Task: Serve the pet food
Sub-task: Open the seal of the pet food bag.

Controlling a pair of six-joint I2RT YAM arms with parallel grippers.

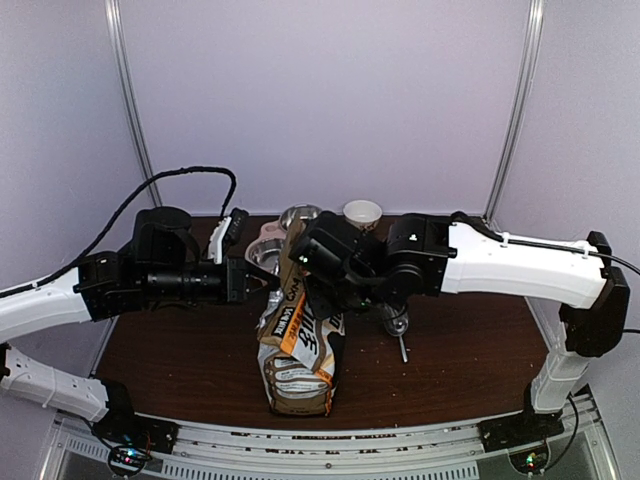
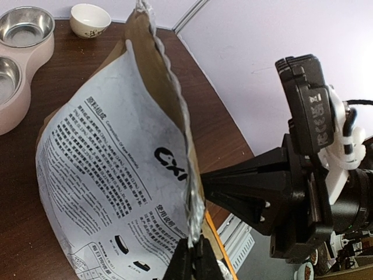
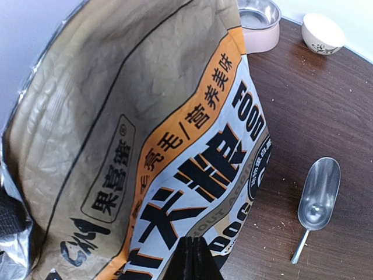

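The left claw (image 2: pixel 195 259) is closed tight, its two black fingers pinching the crimped, silver-lined edge of the pet food bag (image 2: pixel 105 175); that edge rises straight away from the fingertips, and the white back panel of small black print spreads to the claw's left; the right claw (image 3: pixel 192 256) is likewise closed, its tips pressed together on the bag's printed front; the orange band and heavy black lettering fan out directly ahead of it, and the kraft-brown upper panel leans off to its left; seen from overhead, the two claws meet from opposite sides at the top of the bag; the bag stands creased and leaning on the dark wooden table (image 1: pixel 460 350) below them; the kibble itself is out of sight inside the bag; beyond the left claw, past the bag and off to its left, sits the pink double-bowl feeder (image 2: pixel 32 76) with its steel bowls; further out stands a small white cup (image 2: pixel 90 19); to the right of the right claw, flat on the table and clear of the bag, lies the metal scoop (image 3: pixel 317 195), its bowl end away from the claw and its handle toward it; a few pale crumbs dot the wood near the scoop.
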